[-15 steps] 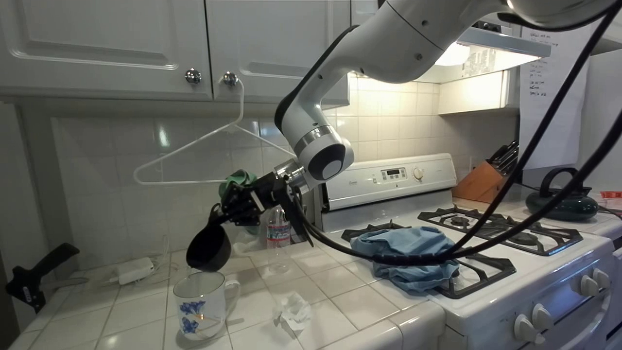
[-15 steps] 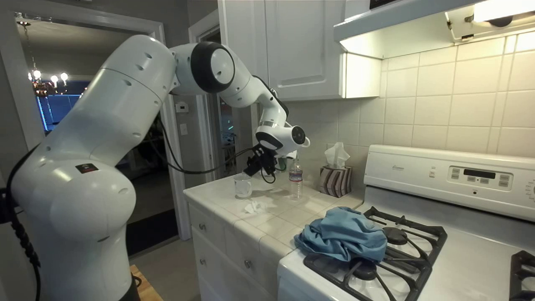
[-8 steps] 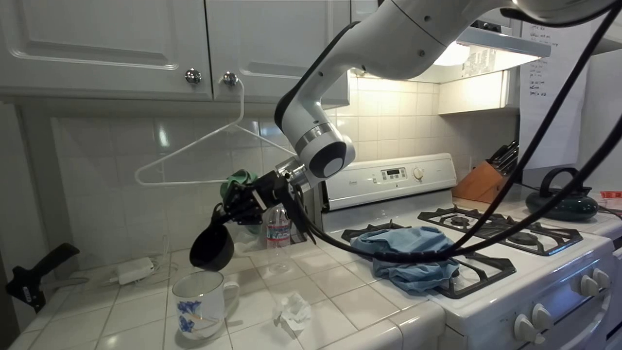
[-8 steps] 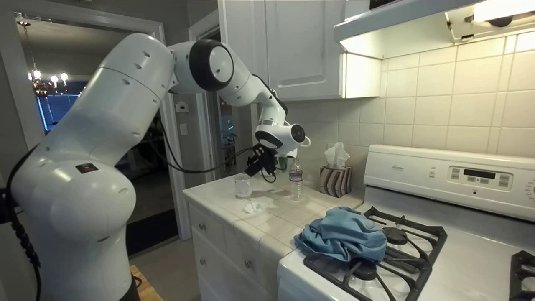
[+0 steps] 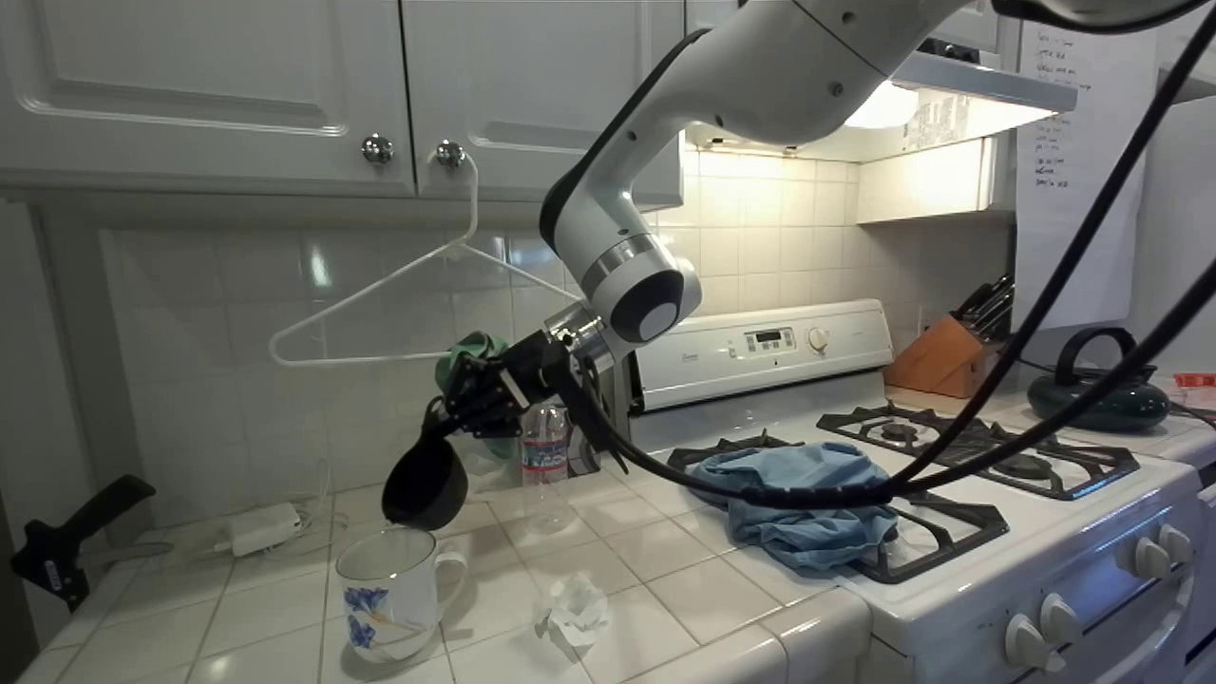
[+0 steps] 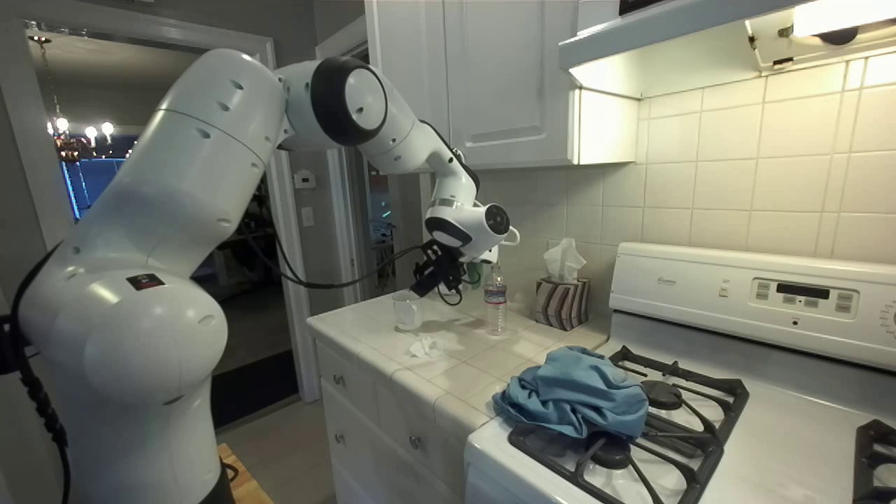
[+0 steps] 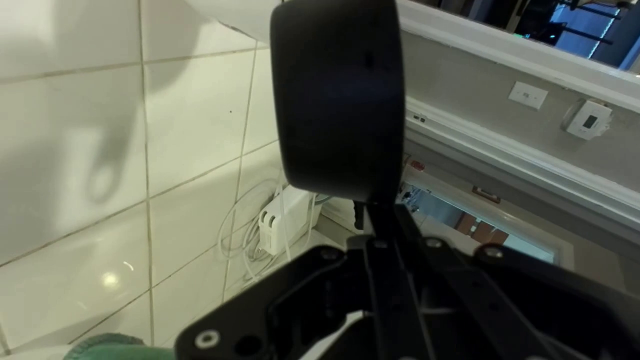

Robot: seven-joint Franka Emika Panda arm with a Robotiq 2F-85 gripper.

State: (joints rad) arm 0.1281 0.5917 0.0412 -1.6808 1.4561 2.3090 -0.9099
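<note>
The tool (image 5: 446, 418) pinches the handle of a black scoop (image 5: 425, 484). In an exterior view its bowl tilts close above a white mug (image 5: 404, 613), which stands at its seven o'clock on the tiled table (image 5: 684, 617); whether they touch cannot be told. The mug's blue flowers (image 5: 366, 600) show plainly there. In an exterior view with a striped tissue box (image 6: 562, 304) at three o'clock from the mug, the flowers are faint, and scoop and tool merge into one dark shape. The wrist view puts the bowl at eleven o'clock from the tool and shows the prongs of a white charger (image 7: 295, 210).
</note>
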